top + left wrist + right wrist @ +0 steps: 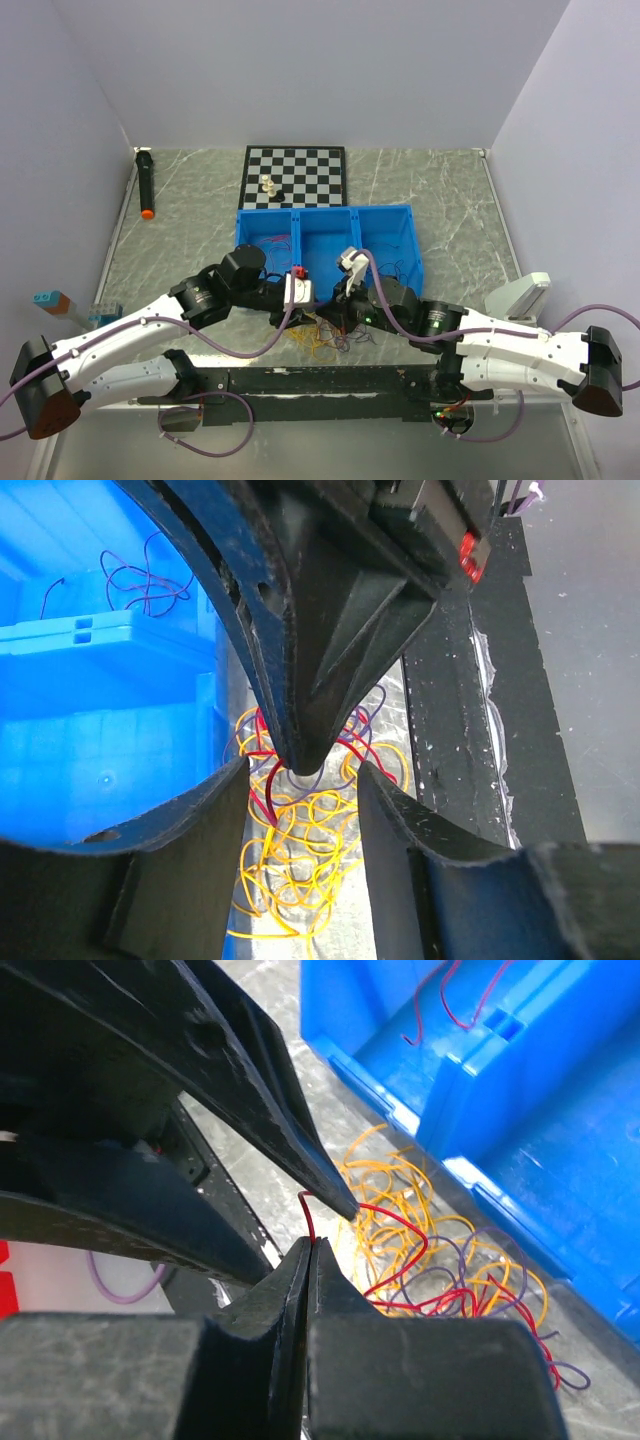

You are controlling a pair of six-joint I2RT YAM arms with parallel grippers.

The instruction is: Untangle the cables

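- My right gripper (311,1245) is closed up tight, pads flat together. 1 red strand (306,1215) is pinched right at the tip and curls up out of the seam, about the centre of the right wrist view.
- My left gripper (302,772) is apart, with 1 finger at the lower left and 1 at the lower right of the left wrist view. Nothing is clamped in it. The right one's black tip pokes down from the top of the frame into that gap.
- The cables (295,865) are a loopy bunch lying on the table (440,190) right under that gap. They're mostly orange-yellow, with red and some purple-ish dark strands mixed through.
- In the top view the bunch is at the lower middle, just below the front wall of the blue bin (330,213).
- The bin has 3 compartments and sits mid-frame. A few loose thin strands lie in the left and right ones.
- Just above the bin in the frame is a chessboard (295,175) with a few small pieces (268,185) on it.
- In the upper left there's a black stick with an orange tip (146,185) lying on the grey marbled top.
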